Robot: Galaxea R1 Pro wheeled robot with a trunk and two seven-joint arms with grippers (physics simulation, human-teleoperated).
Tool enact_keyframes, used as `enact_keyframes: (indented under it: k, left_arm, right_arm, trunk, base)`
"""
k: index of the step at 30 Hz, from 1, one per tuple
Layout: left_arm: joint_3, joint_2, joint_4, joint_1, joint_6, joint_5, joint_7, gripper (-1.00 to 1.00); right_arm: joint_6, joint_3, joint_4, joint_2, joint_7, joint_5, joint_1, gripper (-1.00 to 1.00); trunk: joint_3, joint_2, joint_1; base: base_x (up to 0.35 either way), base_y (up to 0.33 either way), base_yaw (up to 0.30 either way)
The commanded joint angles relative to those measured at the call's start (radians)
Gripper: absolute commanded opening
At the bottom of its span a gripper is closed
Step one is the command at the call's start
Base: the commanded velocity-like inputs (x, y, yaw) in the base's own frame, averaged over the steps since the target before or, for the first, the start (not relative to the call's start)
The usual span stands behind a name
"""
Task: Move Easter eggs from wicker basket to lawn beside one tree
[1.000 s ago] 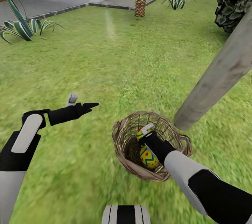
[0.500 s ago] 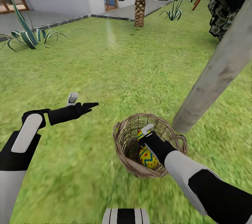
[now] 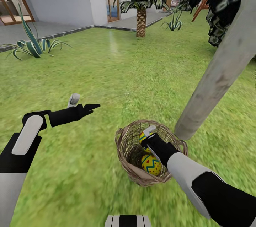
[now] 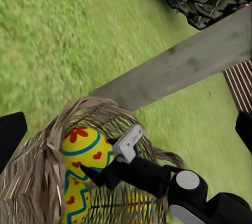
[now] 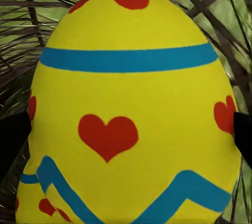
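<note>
1. A palm (image 3: 141, 5) with a scaly brown trunk stands far ahead of the grippers.
2. A spiky striped agave (image 3: 31, 44) grows far ahead, to the left.
3. Grey paving (image 3: 46, 28) edges the grass there.

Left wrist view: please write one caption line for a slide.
Right pincer reaching into the wicker basket beside a yellow Easter egg, near the pale tree trunk.
</note>
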Motion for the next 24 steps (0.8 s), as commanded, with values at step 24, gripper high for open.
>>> enact_keyframes:
  k: [24]
  left_arm:
    - [-0.001, 0.0, 0.005, -0.001, 0.001, -0.011, -0.01, 1.0]
  right_arm:
    - [0.499, 0.001, -0.699, -0.013, 0.002, -0.002, 0.232, -1.0]
  trunk:
    - [0.092, 0.005, -0.011]
  base:
    - [0.0, 0.0, 0.0]
